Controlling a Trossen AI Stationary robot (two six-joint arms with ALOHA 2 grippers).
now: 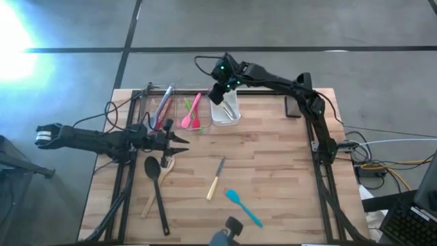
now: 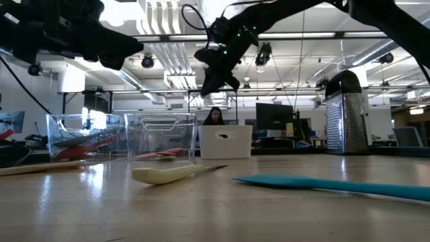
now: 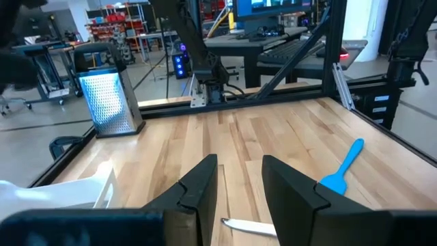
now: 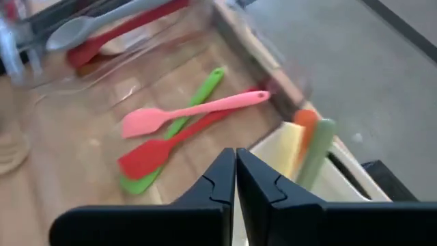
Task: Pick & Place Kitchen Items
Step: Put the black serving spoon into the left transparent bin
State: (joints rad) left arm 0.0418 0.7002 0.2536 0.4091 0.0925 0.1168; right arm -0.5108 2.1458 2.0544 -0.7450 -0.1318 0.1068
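Observation:
My right gripper [image 4: 235, 156] is shut with nothing in it and hangs above the white bin [image 1: 225, 113] at the far middle of the table. An orange and a green utensil [image 4: 313, 143] stand in that bin. Beside it, a clear bin [image 1: 193, 113] holds a pink spatula [image 4: 191, 113], a red one [image 4: 160, 150] and a green one [image 4: 198, 96]. Another clear bin [image 1: 160, 106] holds a grey spoon and red utensils. My left gripper [image 3: 239, 167] points level over the table's left side, open and empty. A teal spatula [image 1: 244, 207], a cream-handled knife [image 1: 216, 179], a black spoon [image 1: 156, 188] and a wooden spoon [image 1: 151, 199] lie flat on the table.
A metal box grater [image 1: 292, 107] stands at the far right of the table. Black frame rails [image 1: 326, 184] run along the left and right edges. A person [image 2: 215, 115] sits in the room beyond the far edge. Bare wood [image 1: 273, 164] lies between the utensils and the right rail.

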